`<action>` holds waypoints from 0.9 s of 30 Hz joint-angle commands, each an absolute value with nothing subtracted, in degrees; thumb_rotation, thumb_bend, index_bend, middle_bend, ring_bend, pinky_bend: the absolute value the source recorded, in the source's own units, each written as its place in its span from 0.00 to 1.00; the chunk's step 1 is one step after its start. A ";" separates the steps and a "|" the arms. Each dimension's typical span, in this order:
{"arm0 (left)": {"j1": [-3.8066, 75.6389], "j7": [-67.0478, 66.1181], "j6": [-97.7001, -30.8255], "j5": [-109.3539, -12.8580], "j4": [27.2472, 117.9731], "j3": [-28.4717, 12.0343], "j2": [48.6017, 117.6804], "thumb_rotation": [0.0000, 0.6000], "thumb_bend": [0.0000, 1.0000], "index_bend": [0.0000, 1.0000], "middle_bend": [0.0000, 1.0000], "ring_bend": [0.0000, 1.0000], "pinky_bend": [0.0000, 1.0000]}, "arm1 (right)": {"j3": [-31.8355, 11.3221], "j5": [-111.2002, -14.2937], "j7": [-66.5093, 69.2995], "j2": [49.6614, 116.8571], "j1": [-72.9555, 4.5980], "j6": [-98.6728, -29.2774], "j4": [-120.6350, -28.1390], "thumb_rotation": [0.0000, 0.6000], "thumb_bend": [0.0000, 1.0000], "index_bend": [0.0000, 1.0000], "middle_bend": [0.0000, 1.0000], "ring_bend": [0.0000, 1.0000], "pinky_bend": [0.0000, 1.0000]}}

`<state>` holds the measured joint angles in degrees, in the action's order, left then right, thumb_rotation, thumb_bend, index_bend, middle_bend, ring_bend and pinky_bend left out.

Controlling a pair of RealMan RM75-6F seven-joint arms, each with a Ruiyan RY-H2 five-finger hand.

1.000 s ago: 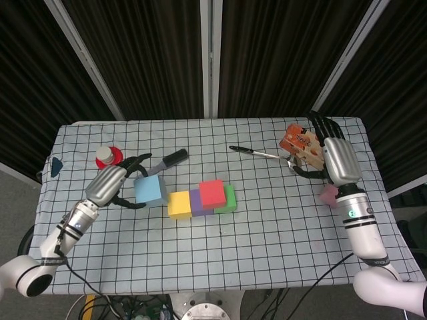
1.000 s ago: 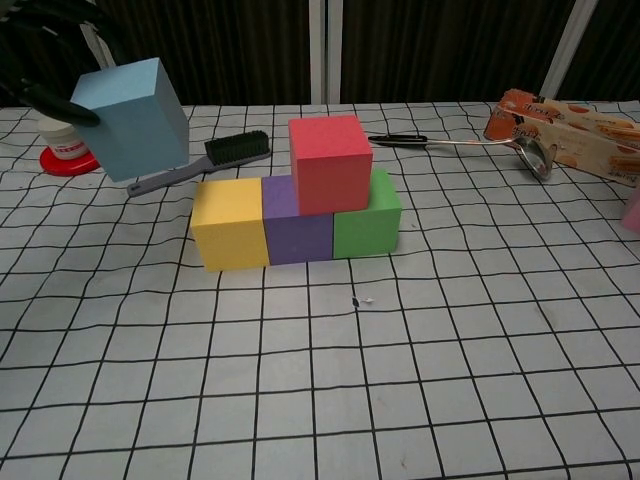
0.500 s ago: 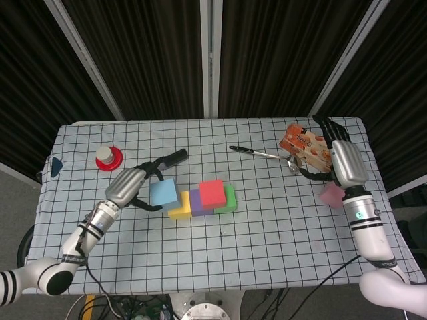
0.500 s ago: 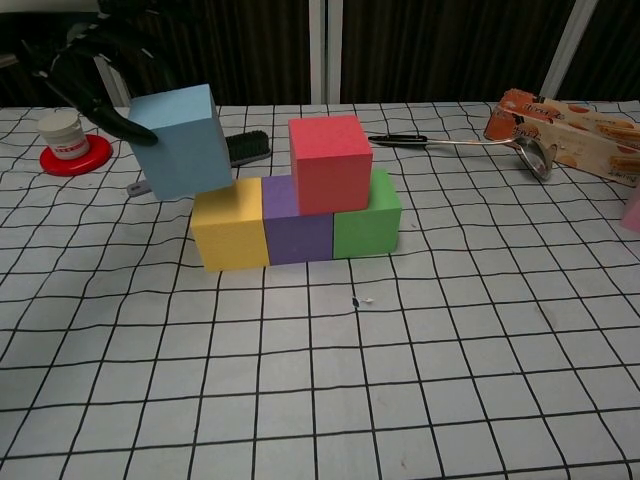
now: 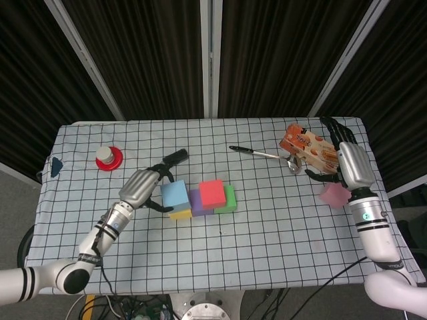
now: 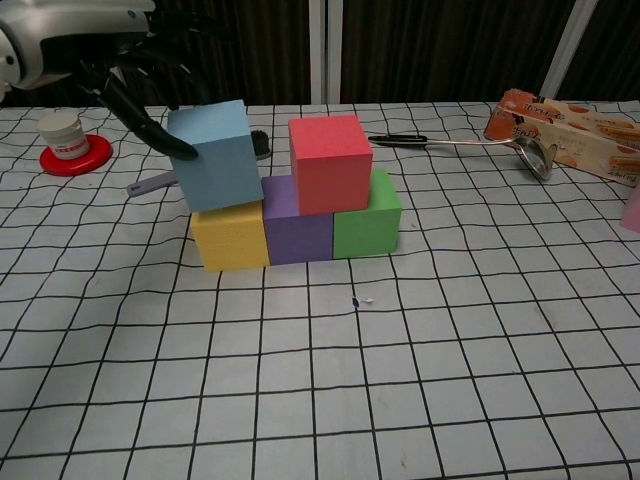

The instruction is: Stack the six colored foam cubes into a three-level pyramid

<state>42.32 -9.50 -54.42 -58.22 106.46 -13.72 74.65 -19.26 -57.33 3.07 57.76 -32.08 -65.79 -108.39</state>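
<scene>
While the left hand [image 6: 120, 60] grips the blue cube [image 6: 218, 152] by its sides, light squashy foam likely needs gentle pressure; the right hand [image 5: 351, 163] hangs open, empty.

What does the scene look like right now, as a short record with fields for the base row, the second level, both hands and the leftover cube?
base row: yellow cube, purple cube, green cube, side by side
second level: red cube on purple and green; blue cube over yellow, tilted
left hand: grips blue cube
right hand: above pink cube, holding nothing
leftover: pink cube, table's right side
</scene>
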 commanded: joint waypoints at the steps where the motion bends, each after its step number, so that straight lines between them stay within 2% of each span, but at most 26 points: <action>1: 43.04 -10.86 -55.36 -56.68 106.93 -13.68 75.59 1.00 0.06 0.06 0.47 0.19 0.32 | -19.35 -57.55 3.44 57.66 -31.88 -65.65 -108.19 1.00 0.06 0.00 0.01 0.00 0.00; 16: 44.53 -13.75 -56.92 -56.72 106.39 -12.89 77.52 1.00 0.06 0.06 0.46 0.18 0.32 | -19.50 -58.46 5.48 57.15 -30.60 -64.90 -107.57 1.00 0.06 0.00 0.02 0.00 0.00; 27: 45.31 -12.94 -55.30 -58.53 105.11 -12.00 77.67 1.00 0.06 0.06 0.46 0.18 0.31 | -19.57 -58.72 6.04 57.39 -30.28 -64.37 -106.85 1.00 0.06 0.00 0.02 0.00 0.00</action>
<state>45.26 -12.99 -55.35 -58.48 105.15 -12.04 77.65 -19.58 -58.72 6.04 57.39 -30.29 -64.37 -106.85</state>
